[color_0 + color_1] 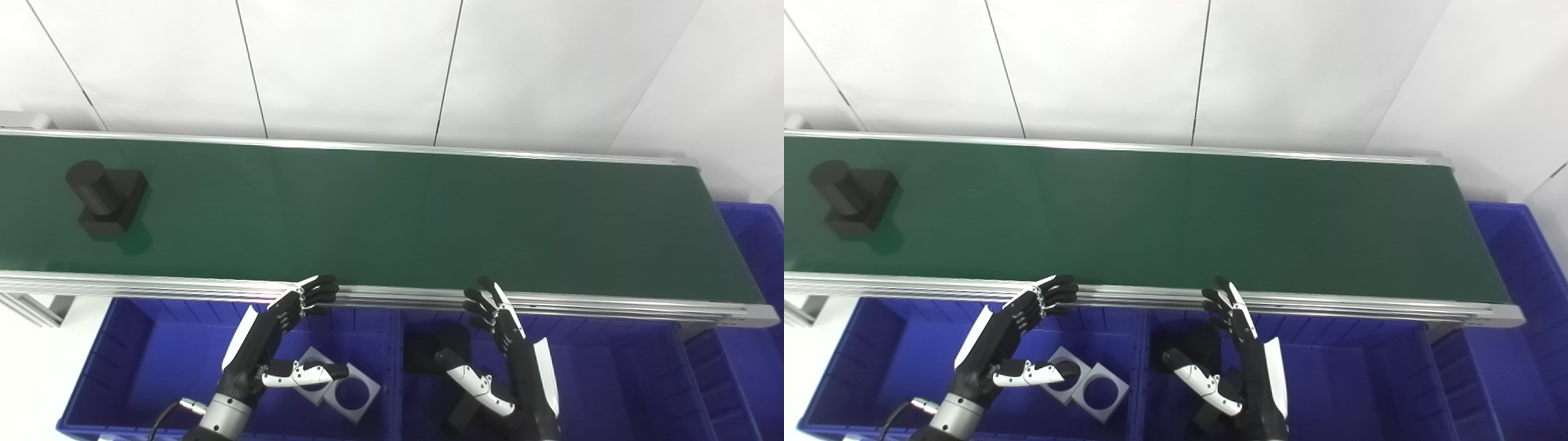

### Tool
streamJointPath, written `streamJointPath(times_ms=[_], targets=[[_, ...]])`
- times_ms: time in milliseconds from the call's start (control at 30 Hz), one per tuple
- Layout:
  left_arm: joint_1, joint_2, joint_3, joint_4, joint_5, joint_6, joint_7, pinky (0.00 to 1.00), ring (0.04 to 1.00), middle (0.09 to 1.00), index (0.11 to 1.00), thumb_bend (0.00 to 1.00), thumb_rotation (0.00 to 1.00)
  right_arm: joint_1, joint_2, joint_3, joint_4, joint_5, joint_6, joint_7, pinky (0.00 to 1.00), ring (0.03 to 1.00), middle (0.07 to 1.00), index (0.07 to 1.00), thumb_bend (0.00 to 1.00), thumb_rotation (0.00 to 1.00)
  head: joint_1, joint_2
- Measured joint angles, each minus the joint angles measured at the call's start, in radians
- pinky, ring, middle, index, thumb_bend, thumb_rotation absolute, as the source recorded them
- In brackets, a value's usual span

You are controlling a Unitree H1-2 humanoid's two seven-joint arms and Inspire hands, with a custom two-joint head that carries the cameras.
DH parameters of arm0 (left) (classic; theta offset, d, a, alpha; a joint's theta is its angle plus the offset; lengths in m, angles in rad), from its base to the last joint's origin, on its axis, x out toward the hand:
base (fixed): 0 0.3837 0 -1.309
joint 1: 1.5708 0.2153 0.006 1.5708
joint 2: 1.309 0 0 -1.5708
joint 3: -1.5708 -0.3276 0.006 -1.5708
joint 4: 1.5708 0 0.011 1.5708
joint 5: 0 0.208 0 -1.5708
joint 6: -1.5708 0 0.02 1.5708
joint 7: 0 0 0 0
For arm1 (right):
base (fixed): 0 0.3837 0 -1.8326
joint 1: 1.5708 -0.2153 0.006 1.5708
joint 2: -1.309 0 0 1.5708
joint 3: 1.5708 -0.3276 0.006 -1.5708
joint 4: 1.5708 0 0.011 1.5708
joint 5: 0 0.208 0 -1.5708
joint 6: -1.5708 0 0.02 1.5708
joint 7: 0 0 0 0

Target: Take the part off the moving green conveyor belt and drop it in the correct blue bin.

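A black part (pixel 104 199), a cylinder on a square base, stands on the green conveyor belt (pixel 392 214) at its far left. My left hand (pixel 275 334) is open and empty, hovering over the left blue bin (pixel 141 367) just below the belt's near rail. My right hand (pixel 499 355) is open and empty over the middle blue bin (pixel 612 380). Both hands are far to the right of the part.
The left bin holds two grey square plates with round holes (pixel 340 389). The middle bin holds black parts (pixel 438 352). Another blue bin (pixel 756 245) stands past the belt's right end. A white wall is behind the belt.
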Motion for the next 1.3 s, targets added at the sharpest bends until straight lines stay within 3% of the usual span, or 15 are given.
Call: streamJointPath(times_ms=[1300], targets=[[-0.004,0.024,-0.030,-0.001,0.016,0.000,0.047,0.71,0.762,0.791,0.808,0.84,0.20,-0.001,0.000,0.000,0.000,0.000,0.000,0.000,0.74,0.802,0.839,0.922,0.67,0.53,-0.002,0.003]])
